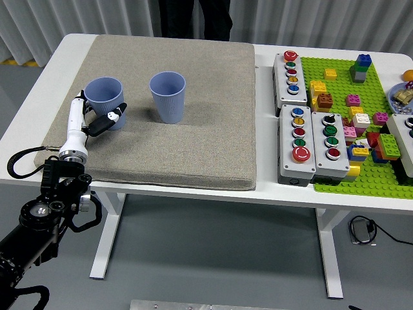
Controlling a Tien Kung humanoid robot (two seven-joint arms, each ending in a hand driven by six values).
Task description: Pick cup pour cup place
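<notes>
Two blue ribbed cups stand upright on the grey mat: the left cup near the mat's left edge, the right cup a short way to its right. My left hand, white with black fingers, comes up from the lower left and wraps the left cup low down. Its thumb lies across the cup's front, and the other fingers press the cup's left side. The cup still rests on the mat. My right arm is out of view.
Three grey button boxes stand right of the mat. Beyond them a green baseplate carries several loose bricks. A person in dark trousers stands at the far edge. A black cable loops at my left wrist.
</notes>
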